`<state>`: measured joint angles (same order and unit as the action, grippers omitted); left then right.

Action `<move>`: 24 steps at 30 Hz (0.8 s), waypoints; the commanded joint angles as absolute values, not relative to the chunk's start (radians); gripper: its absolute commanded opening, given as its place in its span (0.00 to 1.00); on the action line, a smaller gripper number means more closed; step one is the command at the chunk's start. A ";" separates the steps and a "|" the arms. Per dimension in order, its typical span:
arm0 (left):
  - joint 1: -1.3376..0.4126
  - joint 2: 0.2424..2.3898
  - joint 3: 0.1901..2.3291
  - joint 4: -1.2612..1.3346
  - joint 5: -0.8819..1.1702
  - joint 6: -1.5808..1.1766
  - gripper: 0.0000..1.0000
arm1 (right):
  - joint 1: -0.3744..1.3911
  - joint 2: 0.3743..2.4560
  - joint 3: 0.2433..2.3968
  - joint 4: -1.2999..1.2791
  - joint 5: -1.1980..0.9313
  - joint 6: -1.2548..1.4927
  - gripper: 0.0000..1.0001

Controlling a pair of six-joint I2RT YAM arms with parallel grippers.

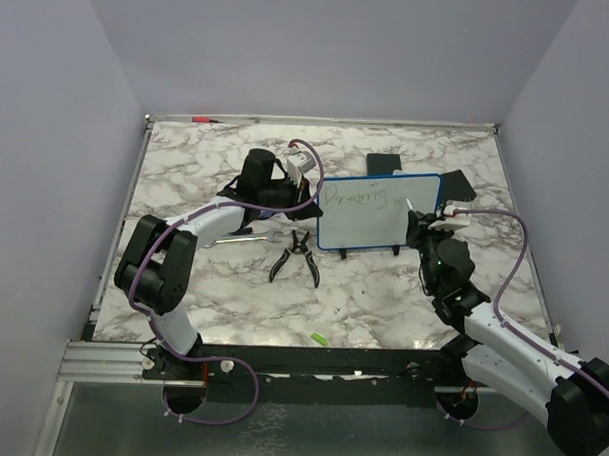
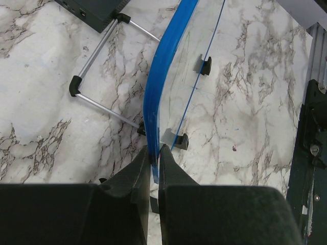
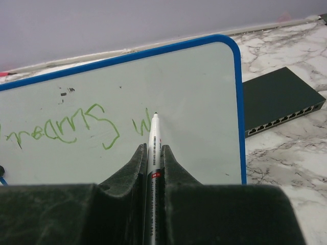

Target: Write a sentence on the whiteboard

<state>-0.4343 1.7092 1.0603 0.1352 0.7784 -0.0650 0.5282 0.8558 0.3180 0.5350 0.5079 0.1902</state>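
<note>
The small rectangular whiteboard (image 1: 377, 219) with a blue rounded-corner frame stands upright on the grey-veined marble table (image 1: 382, 301), its long axis running left to right across it. The left gripper (image 2: 155, 151) is closed tight on the frame's left edge, steadying the board. The right gripper (image 3: 154, 149) is closed around a white-barrelled marker pen (image 3: 153, 133), which points forward out of the fingers at the board face.

The green handwritten sentence (image 3: 76, 125) is only begun: one slanted word and the first strokes of a second. The pen's dark tip sits just right of those last strokes, at the surface, though contact cannot be told for certain. The blank white lies to the right of the tip, toward the right frame edge, and below the line, so I judge the next strokes should run rightward along the long axis. The right arm is the one placed for that.

No container shows. A flat black network switch (image 3: 278, 99) lies behind the board, and black-handled pliers (image 1: 296, 256) lie in front of it, apart.
</note>
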 commanded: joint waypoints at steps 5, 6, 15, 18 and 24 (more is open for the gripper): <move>-0.445 1.711 1.062 0.086 0.736 -0.031 0.00 | 0.523 0.881 0.305 0.559 0.541 0.179 0.01; -0.445 1.710 1.063 0.086 0.736 -0.031 0.00 | 0.523 0.887 0.307 0.564 0.539 0.176 0.01; -0.446 1.711 1.062 0.086 0.735 -0.031 0.00 | 0.521 0.924 0.322 0.591 0.511 0.142 0.01; -0.446 1.713 1.064 0.085 0.737 -0.030 0.00 | 0.520 0.923 0.321 0.578 0.495 0.144 0.01; -0.446 1.710 1.065 0.086 0.736 -0.031 0.00 | 0.521 0.928 0.319 0.541 0.464 0.147 0.01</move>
<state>-0.4343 1.7092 1.0603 0.1352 0.7773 -0.0628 0.5282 0.9165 0.3141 0.5716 0.4999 0.1562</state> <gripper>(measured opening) 0.089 0.110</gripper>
